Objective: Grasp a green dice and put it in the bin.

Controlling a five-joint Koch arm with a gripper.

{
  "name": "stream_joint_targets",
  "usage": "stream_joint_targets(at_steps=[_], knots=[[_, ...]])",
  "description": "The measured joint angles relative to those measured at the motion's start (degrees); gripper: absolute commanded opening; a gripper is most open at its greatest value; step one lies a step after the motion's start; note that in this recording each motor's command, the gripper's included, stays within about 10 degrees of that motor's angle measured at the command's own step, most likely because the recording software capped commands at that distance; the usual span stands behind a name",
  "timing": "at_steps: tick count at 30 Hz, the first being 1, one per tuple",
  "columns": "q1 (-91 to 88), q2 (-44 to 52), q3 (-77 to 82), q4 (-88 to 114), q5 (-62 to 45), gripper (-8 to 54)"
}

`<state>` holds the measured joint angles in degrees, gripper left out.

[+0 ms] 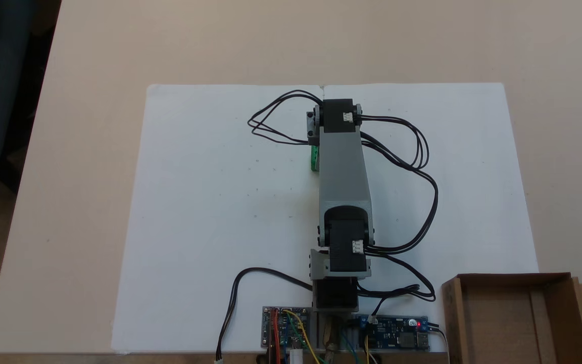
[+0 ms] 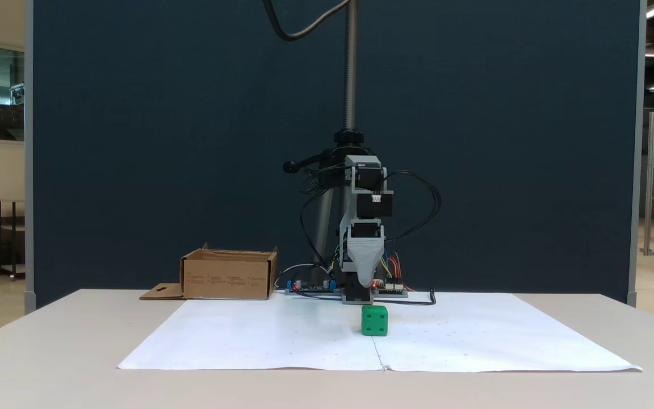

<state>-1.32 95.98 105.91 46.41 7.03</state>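
Green dice point(image 2: 374, 320): hard, light, slick plastic, rounded edges; I'd pinch two flat opposite faces. My claw point(image 2: 365, 278) hangs above it; can't tell if it's spread or closed.

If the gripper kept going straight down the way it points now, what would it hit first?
Most likely the green dice: the gripper hangs tip-down just above it, slightly left in that fixed view. Depth is unclear, so it could miss and meet the white paper.
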Motion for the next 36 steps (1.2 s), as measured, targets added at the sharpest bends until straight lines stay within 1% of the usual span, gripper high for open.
stream_joint_targets(at_steps=[25, 36], knots=[[-2.5, -10.3, -0.1, -2.5, 0.0, 43.1], [-2.5, -12.7, -0.1, -5.7, 0.0, 43.0]])
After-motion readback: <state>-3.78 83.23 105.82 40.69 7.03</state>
